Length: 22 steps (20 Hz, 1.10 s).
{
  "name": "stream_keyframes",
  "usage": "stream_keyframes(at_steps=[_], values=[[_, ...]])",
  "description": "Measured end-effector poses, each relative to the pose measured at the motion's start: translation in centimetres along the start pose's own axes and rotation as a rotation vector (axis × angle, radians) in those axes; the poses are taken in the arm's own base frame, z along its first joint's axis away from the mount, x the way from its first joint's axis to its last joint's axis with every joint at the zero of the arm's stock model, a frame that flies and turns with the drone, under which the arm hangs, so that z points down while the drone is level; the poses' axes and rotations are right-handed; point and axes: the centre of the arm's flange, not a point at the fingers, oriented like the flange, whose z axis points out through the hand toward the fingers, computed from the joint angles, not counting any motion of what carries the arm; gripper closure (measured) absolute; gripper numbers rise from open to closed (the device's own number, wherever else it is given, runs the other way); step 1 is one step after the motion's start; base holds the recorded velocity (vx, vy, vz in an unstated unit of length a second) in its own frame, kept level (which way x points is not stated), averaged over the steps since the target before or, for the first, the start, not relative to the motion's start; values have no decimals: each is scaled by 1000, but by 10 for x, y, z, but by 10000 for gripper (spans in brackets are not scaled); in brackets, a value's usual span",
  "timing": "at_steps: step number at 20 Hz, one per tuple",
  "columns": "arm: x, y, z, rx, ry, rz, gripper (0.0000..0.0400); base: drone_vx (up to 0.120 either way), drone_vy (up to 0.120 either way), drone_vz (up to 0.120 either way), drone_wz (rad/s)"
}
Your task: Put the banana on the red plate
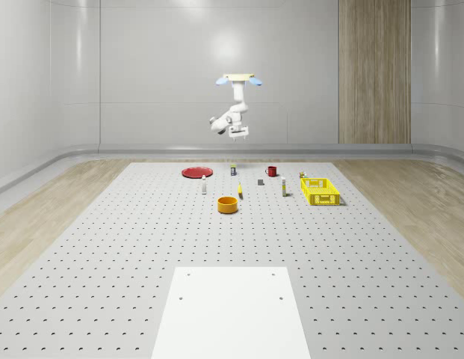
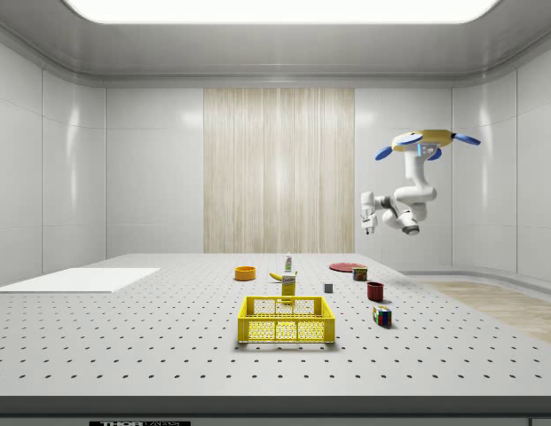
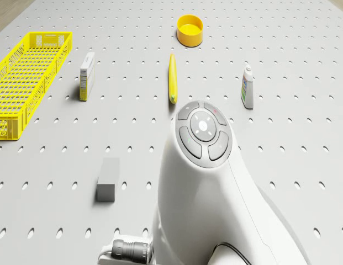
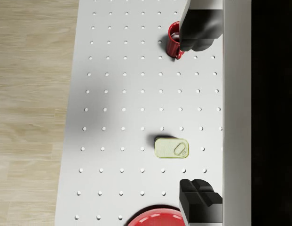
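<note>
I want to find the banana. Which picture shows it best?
The drone view: the banana lies whole on the table, between the yellow bowl and the arm. The whole-scene view shows a small yellow sliver; the side view, a bit behind the box.

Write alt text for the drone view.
A banana lies on the perforated table beyond the robot's white arm. Around it: an orange bowl, a yellow crate, a box, a bottle and a grey block.

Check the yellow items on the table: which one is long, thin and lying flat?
The banana, lying between the round yellow bowl and the arm. The yellow basket is a rectangular mesh crate.
</note>
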Motion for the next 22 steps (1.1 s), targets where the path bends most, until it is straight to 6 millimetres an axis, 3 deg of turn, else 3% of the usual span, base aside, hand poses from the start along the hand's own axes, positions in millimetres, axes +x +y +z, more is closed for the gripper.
stream_keyframes(at_steps=[5,10,19,22], values=[[-5,-5,0,-46,49,-2,0,80,0,-120,0],[-7,-7,0,-65,69,-2,0,8,-48,-120,0],[-8,-8,0,-75,80,-2,0,120,0,-120,0],[-8,-8,0,-76,81,-2,0,27,0,-120,0]])
